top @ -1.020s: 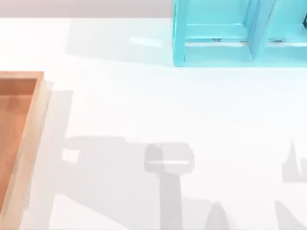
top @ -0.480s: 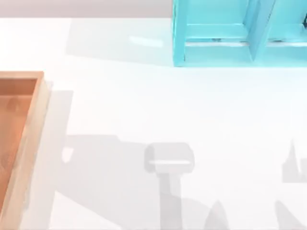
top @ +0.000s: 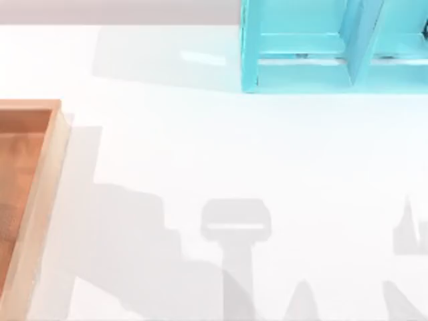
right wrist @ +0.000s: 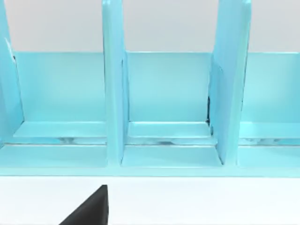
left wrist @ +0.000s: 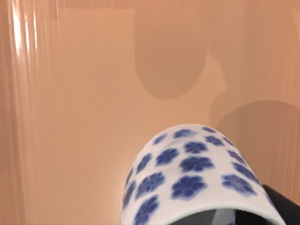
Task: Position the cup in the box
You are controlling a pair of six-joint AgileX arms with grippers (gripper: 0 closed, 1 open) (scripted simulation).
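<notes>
Since a second ago, the broad grey shadow on the worktop (top: 200,147) has drawn back leftward and toward the near edge in the top view, while the T-shaped shadow beside it has stayed where it was. The box (top: 40,200) sits unchanged at the worktop's left side, its tan rim framing an orange-brown floor, and the turquoise shelf frame (top: 334,47) stands at the far edge, toward the right. In the left wrist view the cup (left wrist: 197,173), white with blue flowers, lies close to the camera over the box floor (left wrist: 84,117), and its rounded shadow falls on the wood beyond it. A dark part of the left claw (left wrist: 281,206) shows at the cup's edge; whether its fingers are clamped on the cup cannot be told. The right wrist view looks straight at the turquoise shelf frame (right wrist: 159,93) with its upright dividers, and a black tip of the right claw (right wrist: 89,208) shows over the white worktop; how wide that claw stands cannot be told.
</notes>
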